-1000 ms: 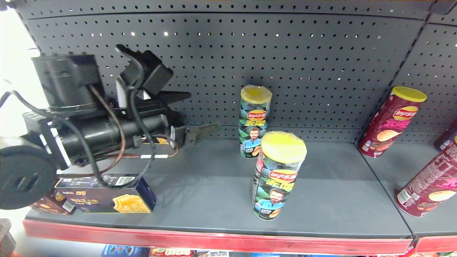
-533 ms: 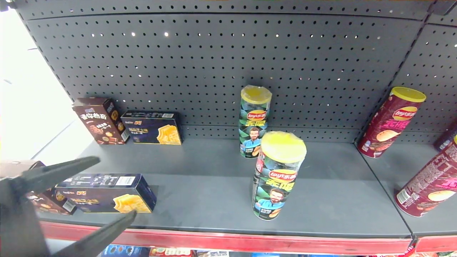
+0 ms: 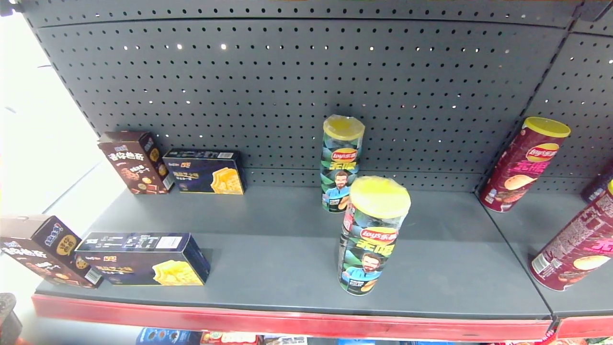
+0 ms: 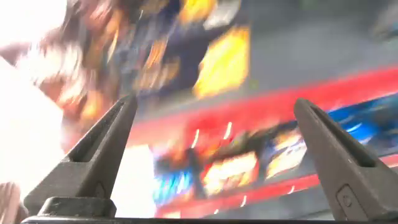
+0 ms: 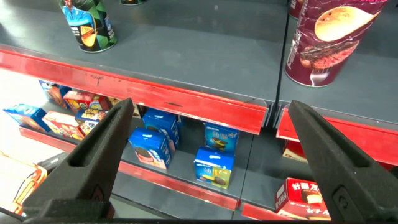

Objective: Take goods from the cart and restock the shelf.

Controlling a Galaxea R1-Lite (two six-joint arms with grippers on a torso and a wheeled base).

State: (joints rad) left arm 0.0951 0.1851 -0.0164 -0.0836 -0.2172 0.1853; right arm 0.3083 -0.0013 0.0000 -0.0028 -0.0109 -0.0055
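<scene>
The grey shelf holds a brown cookie box and a dark blue cracker box at its front left, with two more boxes at the back. Two green chip cans stand upright in the middle. My left gripper is open and holds nothing, in front of the red shelf lip, below a blurred dark blue box. My right gripper is open and holds nothing, low in front of the red shelf lip, between a green can and a maroon can.
Maroon chip cans lean on the neighbouring shelf section at the right. A perforated back panel closes the shelf behind. A lower shelf holds blue boxes and other small packs. Open grey shelf lies between the boxes and the green cans.
My left arm has pulled back from over the shelf, dropped to the lower left with its fingers open, and left the head view. The boxes behind it now show.
</scene>
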